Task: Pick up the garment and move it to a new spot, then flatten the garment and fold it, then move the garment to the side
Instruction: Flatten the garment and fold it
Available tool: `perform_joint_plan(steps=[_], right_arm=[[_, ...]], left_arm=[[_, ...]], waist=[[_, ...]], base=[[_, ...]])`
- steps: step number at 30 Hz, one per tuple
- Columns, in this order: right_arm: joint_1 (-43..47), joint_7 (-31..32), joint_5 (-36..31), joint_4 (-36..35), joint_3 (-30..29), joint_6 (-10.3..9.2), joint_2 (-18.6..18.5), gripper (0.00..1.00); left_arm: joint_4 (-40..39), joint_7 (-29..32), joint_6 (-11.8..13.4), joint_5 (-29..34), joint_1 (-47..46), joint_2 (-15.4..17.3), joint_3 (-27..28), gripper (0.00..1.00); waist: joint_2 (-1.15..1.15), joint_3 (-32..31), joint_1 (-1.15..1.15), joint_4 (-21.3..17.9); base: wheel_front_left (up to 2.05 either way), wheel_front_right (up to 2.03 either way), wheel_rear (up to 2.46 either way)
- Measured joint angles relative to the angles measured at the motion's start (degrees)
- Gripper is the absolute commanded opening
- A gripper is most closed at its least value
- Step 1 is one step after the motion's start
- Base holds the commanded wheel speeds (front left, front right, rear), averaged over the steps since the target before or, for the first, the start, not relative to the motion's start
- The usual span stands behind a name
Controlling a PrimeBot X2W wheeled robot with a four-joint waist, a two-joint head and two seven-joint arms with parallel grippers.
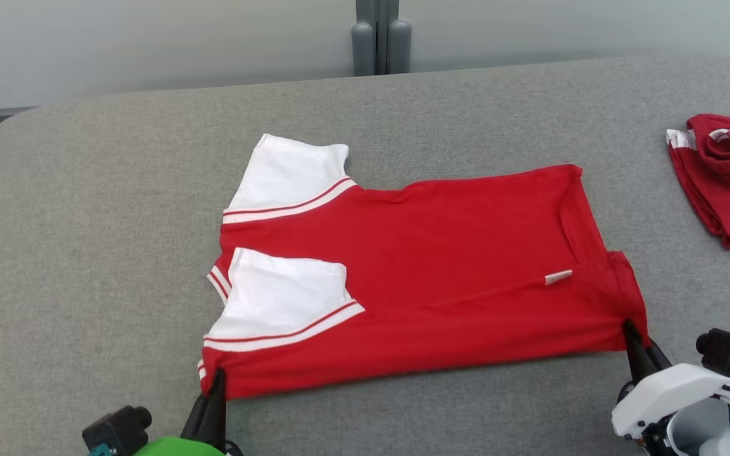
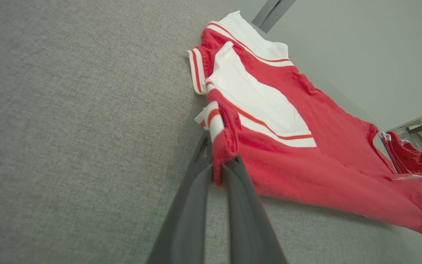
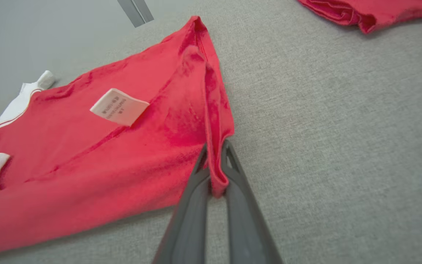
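Note:
A red garment [image 1: 441, 266] with white sleeves lies spread on the grey table [image 1: 86, 253], sleeves to the left, hem to the right, a small white label on top. Its near long edge is folded over. My left gripper [image 1: 216, 380] is shut on the near left corner of the garment [image 2: 288, 161], red cloth pinched between the fingers [image 2: 192, 190]. My right gripper [image 1: 628, 329] is shut on the near right corner at the hem; the cloth of the garment [image 3: 86, 146] bunches between those fingers [image 3: 238, 190]. The near edge is stretched between both grippers.
A second red and white garment [image 1: 726, 183] lies crumpled at the table's right edge. A grey post [image 1: 381, 38] stands behind the table against the wall. Bare grey cloth surface surrounds the spread garment on the left and at the back.

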Motion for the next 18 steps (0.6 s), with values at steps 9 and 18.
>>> perform_joint_plan(steps=[9, 18], right_arm=[[3.51, -0.09, 0.98, -1.08, -0.19, -0.01, -0.07, 1.00], [0.96, -0.71, -1.71, -4.97, -0.85, -0.01, -0.05, 1.00]], left_arm=[[-3.46, 0.71, 2.85, 0.93, 2.09, 1.70, 0.80, 1.00], [-7.28, 6.13, 2.14, 7.08, -10.87, 9.80, -0.34, 1.00]], waist=[[0.00, 0.74, 0.00, -1.07], [0.00, 2.94, 0.00, -2.53]], base=[[0.00, 0.00, 0.00], [0.00, 0.00, 0.00]])
